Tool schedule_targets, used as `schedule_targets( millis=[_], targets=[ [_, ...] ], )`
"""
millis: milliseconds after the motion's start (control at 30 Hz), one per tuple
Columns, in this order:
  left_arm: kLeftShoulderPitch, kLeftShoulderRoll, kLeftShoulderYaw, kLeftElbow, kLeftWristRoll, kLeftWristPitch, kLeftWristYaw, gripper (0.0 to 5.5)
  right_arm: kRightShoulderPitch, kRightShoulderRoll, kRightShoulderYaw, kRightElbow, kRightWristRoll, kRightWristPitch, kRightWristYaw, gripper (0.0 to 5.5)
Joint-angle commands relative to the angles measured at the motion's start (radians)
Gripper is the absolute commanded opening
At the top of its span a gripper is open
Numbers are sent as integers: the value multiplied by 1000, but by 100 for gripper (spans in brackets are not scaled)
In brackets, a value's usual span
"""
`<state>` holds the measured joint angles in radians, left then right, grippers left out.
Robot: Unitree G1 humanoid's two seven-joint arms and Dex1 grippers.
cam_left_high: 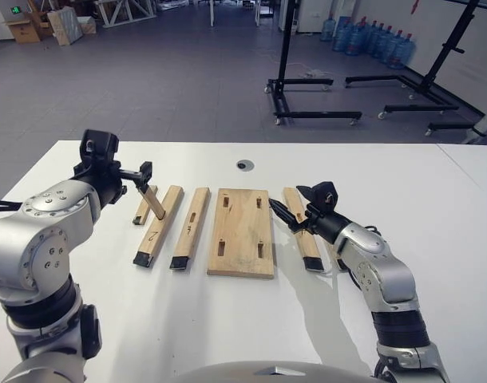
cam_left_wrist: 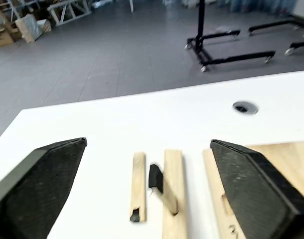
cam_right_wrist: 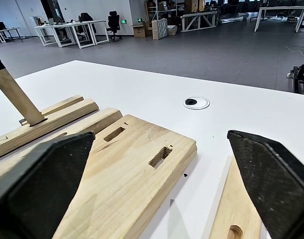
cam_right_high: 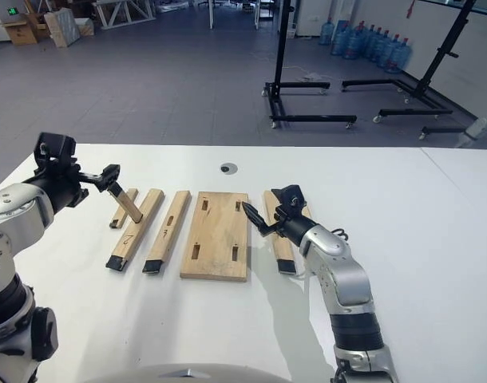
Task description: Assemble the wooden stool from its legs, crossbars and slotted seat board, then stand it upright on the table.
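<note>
Where the left eye view looks down the white table (cam_left_high: 435, 207), the seat board (cam_left_high: 242, 231) lies flat mid-row. One leg (cam_left_high: 157, 226) bears a scribbled mark too small to read, and the left gripper (cam_left_high: 141, 174) sits by a tilted crossbar (cam_left_high: 154, 202) plugged into that leg's slot. Left wrist view: fingers (cam_left_wrist: 42, 179) spread wide, crossbar ahead, unclamped. Right wrist view: right gripper (cam_right_wrist: 161, 144) gaping, empty, low over the board's edge.
</note>
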<state>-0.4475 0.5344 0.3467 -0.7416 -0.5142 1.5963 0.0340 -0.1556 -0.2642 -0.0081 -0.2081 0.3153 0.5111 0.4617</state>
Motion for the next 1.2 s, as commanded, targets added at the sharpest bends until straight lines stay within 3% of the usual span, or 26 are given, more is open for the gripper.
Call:
schedule_targets(
  millis=[33, 167, 333, 567, 1000, 1200],
  targets=[
    [95, -53, -6, -1, -7, 18, -2, 525, 2, -8, -8, 8, 3, -11, 1, 490],
    [210, -156, -51, 37, 39, -13, 1, 537, -25, -10, 3, 31, 0, -15, 9, 490],
    [339, -185, -127, 196, 128, -214, -15, 537, -39, -13, 14, 43, 1, -13, 20, 490],
    [363, -212, -208, 400, 201, -452, -71, 537, -36, -8, 32, 33, 2, 1, 26, 490],
    [402, -137, -271, 515, 274, -599, -199, 537, -27, 1, 55, 18, 5, 10, 18, 490],
    [428, -110, -245, 588, 249, -644, -296, 453, -17, 2, 65, 2, 6, 20, 21, 490]
  ],
)
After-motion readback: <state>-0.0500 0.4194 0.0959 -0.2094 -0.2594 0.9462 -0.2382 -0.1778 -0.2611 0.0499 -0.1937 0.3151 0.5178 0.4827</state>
